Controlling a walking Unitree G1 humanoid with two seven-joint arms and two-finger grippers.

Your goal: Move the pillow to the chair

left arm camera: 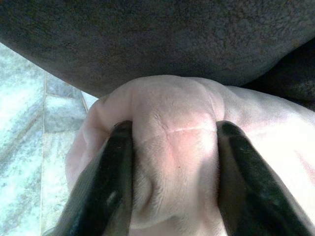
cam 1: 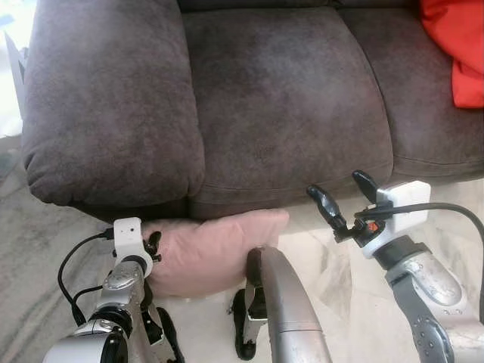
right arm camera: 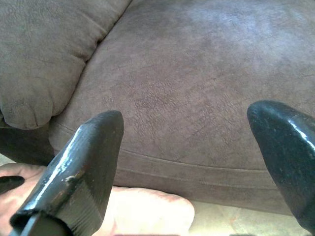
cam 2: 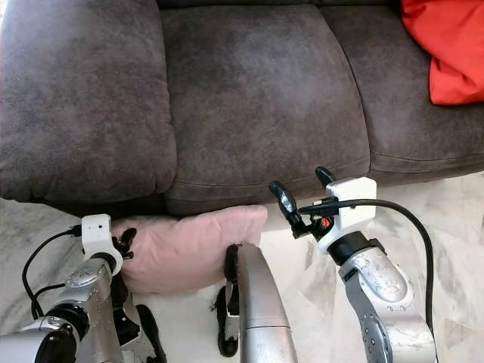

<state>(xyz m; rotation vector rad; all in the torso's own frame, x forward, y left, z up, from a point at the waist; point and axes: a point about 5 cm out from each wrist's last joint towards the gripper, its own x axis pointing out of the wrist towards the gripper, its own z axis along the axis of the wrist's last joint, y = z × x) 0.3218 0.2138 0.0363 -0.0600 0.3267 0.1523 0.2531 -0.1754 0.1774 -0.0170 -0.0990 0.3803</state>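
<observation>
Your left end effector (left arm camera: 172,162) pinched the pink pillow (cam 1: 212,249) on the floor at the sofa's (cam 1: 287,98) front edge, right end effector (cam 1: 344,197) spread wide, the carry to the chair not yet begun.

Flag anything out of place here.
The pink pillow lies on the floor, wedged against the sofa's base instead of on a seat. The left tool is pinching one end.

Left pincer (left arm camera: 174,162) clamped, fingers pinching — right pincer (cam 1: 340,198) raised, fingers spread wide.

Pillow (cam 1: 215,249) soft pink cloth, sofa (cam 1: 287,98) matt suede-like fabric.
</observation>
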